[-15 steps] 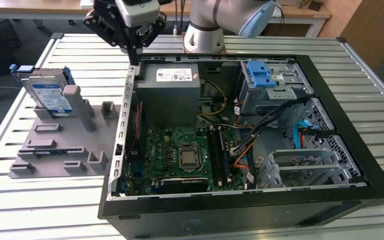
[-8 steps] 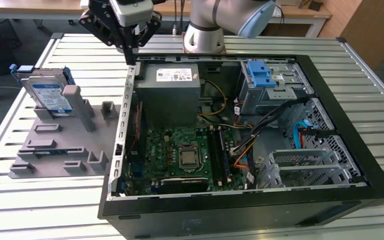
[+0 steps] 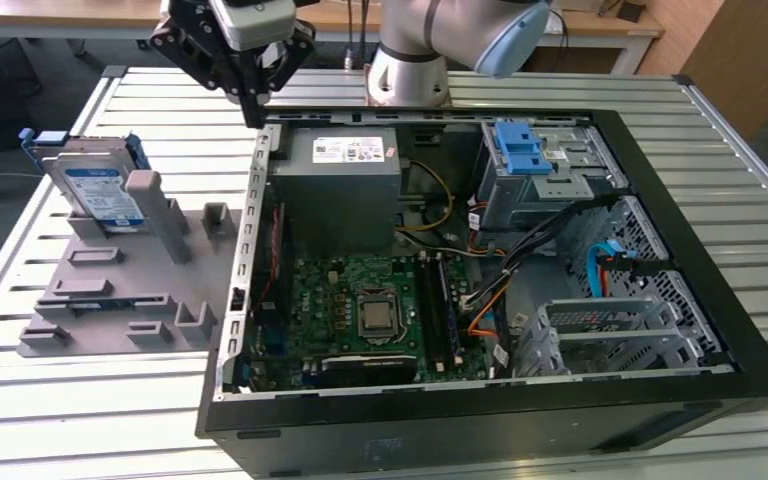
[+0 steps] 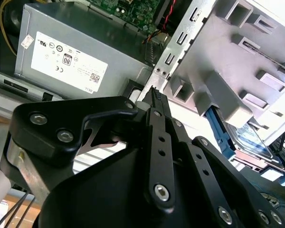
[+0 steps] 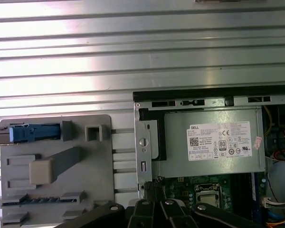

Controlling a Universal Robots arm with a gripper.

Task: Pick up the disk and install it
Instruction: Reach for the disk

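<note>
Ribbed metal surface (image 3: 91, 420) carrying an open computer case (image 3: 491, 430). Your gripper (image 3: 253, 110) hovers over the case's rear corner, jaws clenched, empty. Outside the case's side wall, the disk (image 3: 97, 190) stands on edge in a grey fixture (image 3: 104, 300), top edge crosswise to that wall.

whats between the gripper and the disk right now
In the exterior view, bare table slats lie between the gripper and the disk, then the grey fixture's tall post right beside the disk.
</note>
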